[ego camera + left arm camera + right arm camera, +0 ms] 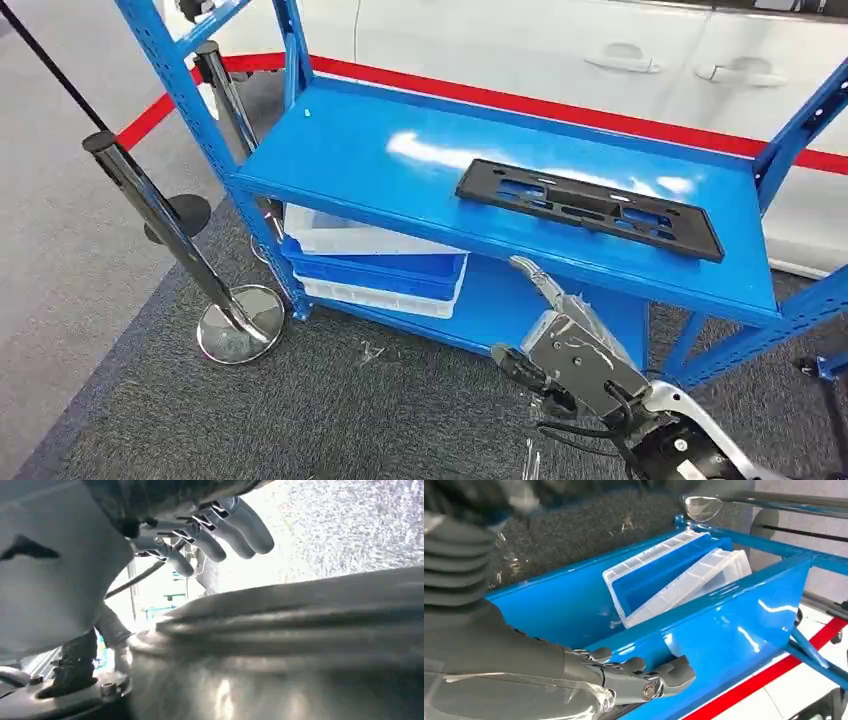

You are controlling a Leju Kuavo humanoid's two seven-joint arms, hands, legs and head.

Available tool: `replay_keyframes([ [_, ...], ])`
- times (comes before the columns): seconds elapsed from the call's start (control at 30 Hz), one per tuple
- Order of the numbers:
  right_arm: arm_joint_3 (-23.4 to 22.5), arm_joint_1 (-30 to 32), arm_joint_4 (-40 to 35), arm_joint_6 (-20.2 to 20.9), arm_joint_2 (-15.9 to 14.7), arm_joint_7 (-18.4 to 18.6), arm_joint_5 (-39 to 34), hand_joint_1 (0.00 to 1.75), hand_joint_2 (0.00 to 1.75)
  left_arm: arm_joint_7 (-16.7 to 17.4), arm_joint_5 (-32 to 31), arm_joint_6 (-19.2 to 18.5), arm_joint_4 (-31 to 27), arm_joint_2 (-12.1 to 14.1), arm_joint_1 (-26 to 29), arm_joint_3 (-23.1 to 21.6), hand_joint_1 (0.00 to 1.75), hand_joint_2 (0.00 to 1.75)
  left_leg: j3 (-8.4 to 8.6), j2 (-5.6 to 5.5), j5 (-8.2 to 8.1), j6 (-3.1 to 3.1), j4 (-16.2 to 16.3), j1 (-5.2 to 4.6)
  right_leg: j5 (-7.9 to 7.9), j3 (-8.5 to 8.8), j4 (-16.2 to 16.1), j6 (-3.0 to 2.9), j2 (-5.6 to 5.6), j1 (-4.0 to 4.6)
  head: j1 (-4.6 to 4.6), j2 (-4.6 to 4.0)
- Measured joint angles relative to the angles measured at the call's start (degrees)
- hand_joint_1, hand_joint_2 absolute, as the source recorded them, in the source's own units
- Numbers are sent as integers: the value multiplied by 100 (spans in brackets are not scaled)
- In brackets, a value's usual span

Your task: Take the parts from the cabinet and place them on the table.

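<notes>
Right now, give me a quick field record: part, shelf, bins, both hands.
part: black plastic frame lying flat on the top shelf
bins: stacked white and blue trays on the lower shelf
right hand: holding nothing, fingers at the front edge of the top shelf, short of the part
left hand: hanging, fingers loosely curled, holding nothing

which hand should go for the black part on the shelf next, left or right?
Right, probably. The right hand is raised at the shelf's front edge, just below the black part, fingers apart and empty. The left hand hangs by the robot's body over the floor, away from the shelf.
</notes>
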Motion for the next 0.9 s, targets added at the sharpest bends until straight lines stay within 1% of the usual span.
replay_keyframes([
  [0.03, -9, 0, -4, 2, -4, 7, 4, 0, 0, 2, 0, -11, 0, 0, 0, -7, 0, 0, -12, 2, 16, 3, 8, 10, 2, -8, -7, 28, 0, 2, 9, 0],
  [0.07, -20, 1, -4, 9, -17, 22, 41, 0, 175, 11, 0, -26, 0, -5, 2, -9, 0, 0, -14, -2, 23, -44, -1, 31, -9, 1, 3, -75, 0, 25, 9, 0],
  [0.1, -33, -12, -4, 17, -41, 54, 89, 0, 175, 22, 0, -33, 0, -2, 16, -9, 0, 0, -8, -6, 22, -40, -4, 19, -10, 12, -5, -85, -13, 20, 9, 0],
  [0.2, -105, -19, 9, 119, -79, 150, 302, 0, 175, 59, -13, -72, 0, 0, 17, -28, 0, 0, -12, -8, 16, -27, -2, 14, 18, 37, -65, -45, -10, 18, 9, 0],
  [0.23, -125, -31, 22, 190, -94, 175, 436, 0, 175, 72, -26, -94, 0, 0, 15, -41, 0, 0, -12, -8, 10, -9, -2, 14, 19, 41, -74, -43, -9, 18, 13, 0],
  [0.27, -153, -48, 59, 302, -116, 201, 729, 0, 175, 94, -59, -118, 0, 0, 15, -50, 0, 0, -11, -8, 9, 11, -2, 12, 22, 48, -84, -39, -8, 18, 9, 0],
  [0.33, -212, -89, 210, 507, -160, 205, 1312, 0, 175, 125, -94, -171, 0, 2, 14, -85, 0, 0, -11, -8, 9, 12, -2, 7, 34, 52, -101, -17, -8, 15, 9, 0],
  [0.37, -258, -100, 314, 588, -195, 197, 1458, 0, 175, 127, -116, -205, 0, 2, 14, -103, 0, 0, -12, -8, 8, 16, 0, 5, 36, 54, -107, 0, -9, 13, 11, 0],
  [0.4, -295, -103, 394, 627, -223, 177, 1471, 0, 175, 127, -125, -234, 0, 2, 14, -116, 0, 0, -11, -8, 6, 32, 0, 4, 32, 57, -111, 18, -9, 11, 9, 0],
  [0.5, -437, -124, 739, 651, -299, 79, 1407, 0, 175, 138, -166, -319, 0, 2, 15, -142, 0, 0, -11, -8, 6, 36, 2, 2, 36, 57, -114, 62, -8, 10, 7, 0],
  [0.53, -501, -129, 868, 647, -328, 33, 1368, 0, 175, 149, -179, -337, 0, 2, 14, -146, 0, 0, -10, -8, 6, 36, 2, 2, 37, 57, -114, 67, -9, 10, 9, 0],
  [0.73, -822, -166, 1516, 640, -398, -122, 1325, 0, 175, 179, -179, -389, 0, 2, 14, -190, 0, 0, -2, -9, 10, 41, -5, 8, 37, 56, -113, 70, -10, 21, 9, 0],
  [0.9, -1040, -162, 1924, 673, -415, -267, 1279, 0, 175, 256, -173, -505, 0, 2, 15, -192, 0, 0, 8, -8, 13, 42, -25, 9, 37, 55, -112, 70, -9, 25, 7, 0],
])
